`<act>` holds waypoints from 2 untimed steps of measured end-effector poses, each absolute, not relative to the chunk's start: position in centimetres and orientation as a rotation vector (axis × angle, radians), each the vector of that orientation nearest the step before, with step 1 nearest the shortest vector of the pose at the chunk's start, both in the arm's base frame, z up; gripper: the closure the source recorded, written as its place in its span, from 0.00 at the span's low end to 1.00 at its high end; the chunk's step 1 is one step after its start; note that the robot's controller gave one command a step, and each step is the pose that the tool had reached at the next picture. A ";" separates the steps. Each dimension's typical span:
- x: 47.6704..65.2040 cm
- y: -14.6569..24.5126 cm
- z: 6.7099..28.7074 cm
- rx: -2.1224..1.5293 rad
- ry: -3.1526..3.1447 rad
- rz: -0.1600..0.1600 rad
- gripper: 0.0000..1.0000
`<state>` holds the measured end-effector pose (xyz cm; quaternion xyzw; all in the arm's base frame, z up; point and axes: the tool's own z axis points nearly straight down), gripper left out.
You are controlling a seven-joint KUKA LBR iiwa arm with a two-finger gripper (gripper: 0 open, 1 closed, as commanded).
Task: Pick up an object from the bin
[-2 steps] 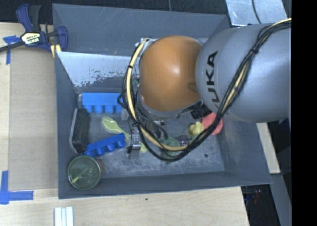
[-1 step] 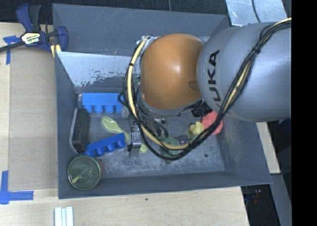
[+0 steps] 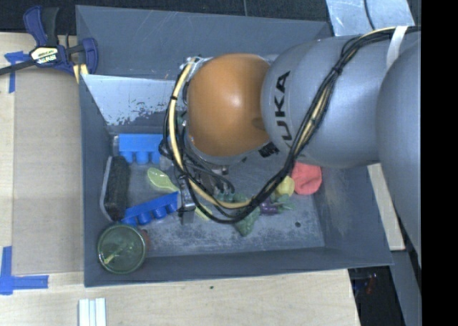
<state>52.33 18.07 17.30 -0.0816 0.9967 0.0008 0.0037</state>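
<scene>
- While I watch the camera view, the arm (image 3: 336, 96) comes in from the right and hangs low over the middle of the grey bin (image 3: 215, 24).
- Orange wrist cover (image 3: 225, 106) sits above the bin's centre; yellow and black cables (image 3: 175, 153) loop down round it.
- End effector (image 3: 186, 206) is below the cover, near the bin floor, front-left of centre. I cannot tell whether it is open or closed; cover and cables hide most of it.
- Nearest thing: a blue toothed strip (image 3: 152, 209), lying slantwise on the floor, its right end just beside the end effector. Contact: cannot tell.
- Just behind the strip, a yellow-green spoon-like piece (image 3: 159, 176).
- Blue toothed block (image 3: 139, 147) lies further back on the left, near the sloping wall.
- Dark oblong thing (image 3: 117, 187) lies along the left wall.
- Round green glassy lid (image 3: 122, 248) is in the front-left corner, just beside the strip's left end.
- Right of the cables: a pink lump (image 3: 309, 178) with a yellow piece (image 3: 285, 187) touching it, and a small green scrap (image 3: 245, 226) in front.
</scene>
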 end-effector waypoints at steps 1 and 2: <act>53.0 19.2 15.0 -0.292 3.127 0.002 0.00; 52.8 19.8 14.2 -0.463 3.104 0.001 0.00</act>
